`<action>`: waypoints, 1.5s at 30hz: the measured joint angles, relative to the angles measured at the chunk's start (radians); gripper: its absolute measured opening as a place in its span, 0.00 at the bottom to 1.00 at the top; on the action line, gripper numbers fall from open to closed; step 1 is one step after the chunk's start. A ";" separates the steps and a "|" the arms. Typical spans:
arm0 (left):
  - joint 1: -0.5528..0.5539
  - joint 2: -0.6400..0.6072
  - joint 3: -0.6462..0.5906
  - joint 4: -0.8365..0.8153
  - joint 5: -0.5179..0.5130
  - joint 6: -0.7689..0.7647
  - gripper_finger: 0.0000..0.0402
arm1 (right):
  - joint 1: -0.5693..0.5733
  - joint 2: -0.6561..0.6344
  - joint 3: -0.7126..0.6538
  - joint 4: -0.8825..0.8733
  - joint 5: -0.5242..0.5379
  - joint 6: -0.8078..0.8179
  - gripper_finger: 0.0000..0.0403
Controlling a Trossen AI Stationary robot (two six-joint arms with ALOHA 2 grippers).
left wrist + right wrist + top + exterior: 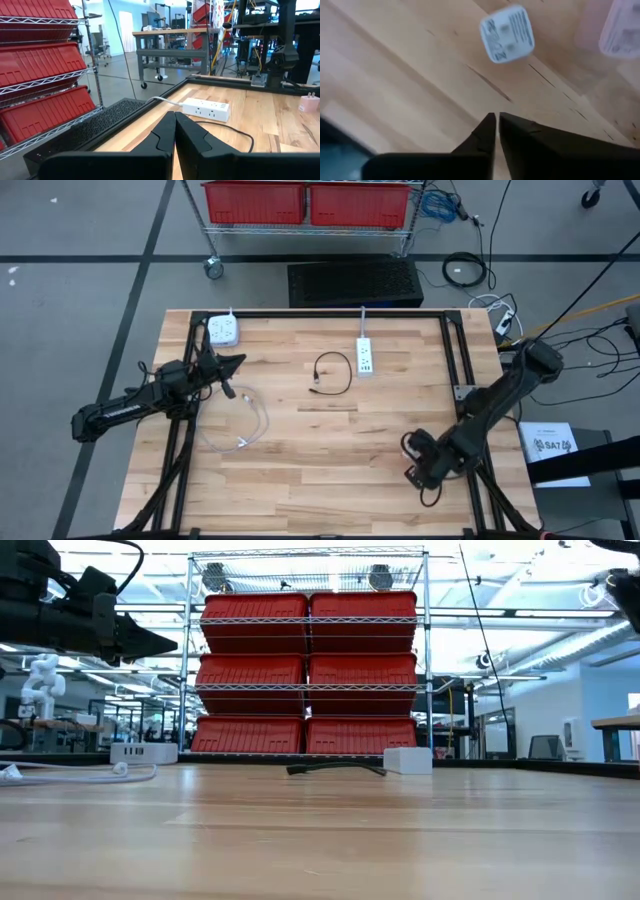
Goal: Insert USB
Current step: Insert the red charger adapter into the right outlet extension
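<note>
- left gripper (238,361) hung above the table's (300,470) far left part, just beside the white power strip (223,331) at the far left corner; fingers (167,132) pressed together, clenched on nothing, as the left wrist view showed.
- low view had the same gripper (165,643) raised well clear of the wood, pointing toward the middle.
- right gripper (412,474) sat low over the near right part of the table, arm folded back along the right edge; its fingers (487,132) were drawn together with only a thin slit between, gripping nothing.
- right wrist view: a small white charger cube (507,34) lay on the wood ahead of the tips, apart from them; printed face up, blurred. a pale object at that picture's edge could not be identified.
- black usb cable (333,372) lay in a loose loop at the table's centre, untouched, well apart from both grippers; its bend just beside the second white power strip (366,356), which lay lengthwise toward the far edge.
- low view: black cable (335,769) flat on the wood, strip (407,760) just beside it.
- white cable (245,425) curled on the left half, near the left gripper, not held.
- red bins (305,202) on a wire rack beyond the far edge.
</note>
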 joint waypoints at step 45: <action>0.000 0.000 0.000 0.004 -0.021 0.257 0.04 | -0.455 0.140 0.000 0.398 0.407 -0.633 0.58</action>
